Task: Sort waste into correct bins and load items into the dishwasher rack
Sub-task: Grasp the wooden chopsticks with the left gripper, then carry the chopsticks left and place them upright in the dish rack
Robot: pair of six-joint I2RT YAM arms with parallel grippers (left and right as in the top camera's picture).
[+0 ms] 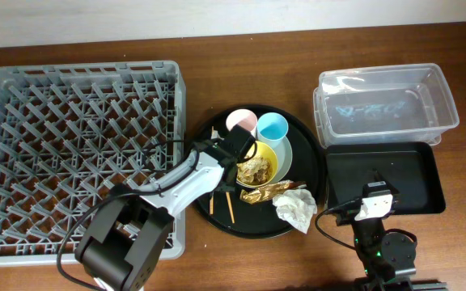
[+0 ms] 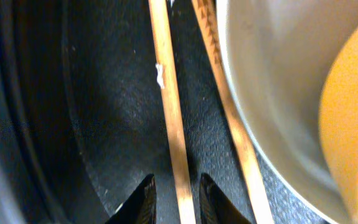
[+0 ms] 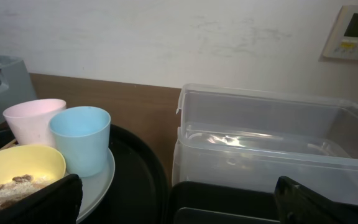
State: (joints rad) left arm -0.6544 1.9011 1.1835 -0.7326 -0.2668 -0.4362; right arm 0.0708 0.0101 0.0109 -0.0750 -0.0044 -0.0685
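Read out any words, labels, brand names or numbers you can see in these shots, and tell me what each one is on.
No text can be read.
Wall control panel: its small screen and markings are too blurred to read.
No printing shows on the dishwasher rack, clear tub, pink cup or blue cup.

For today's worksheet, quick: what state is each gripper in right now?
Left gripper: open, jaws astride one chopstick.
Right gripper: open, holding nothing.
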